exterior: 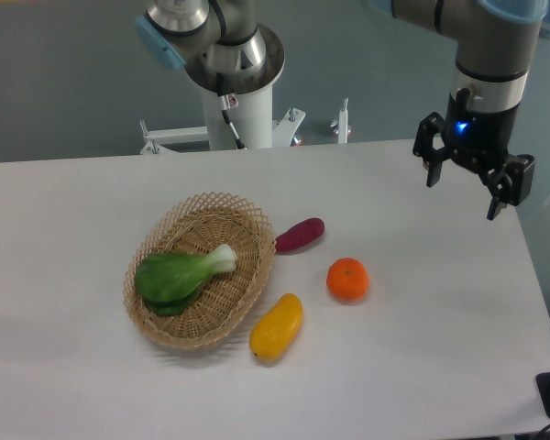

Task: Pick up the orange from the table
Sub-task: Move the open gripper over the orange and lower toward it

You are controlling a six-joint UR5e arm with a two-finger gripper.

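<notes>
The orange (pixel 347 280) is a small round bright-orange fruit resting on the white table (pixel 422 357), right of centre. My gripper (pixel 464 197) hangs above the table's far right side, well up and to the right of the orange, apart from it. Its two black fingers (pixel 432 170) are spread wide with nothing between them, so it is open.
A wicker basket (pixel 202 269) holding a green leafy vegetable (pixel 179 274) stands left of the orange. A purple oblong vegetable (pixel 300 236) lies by the basket's rim, and a yellow-orange mango-like fruit (pixel 277 326) lies below-left of the orange. The table's right edge runs close by.
</notes>
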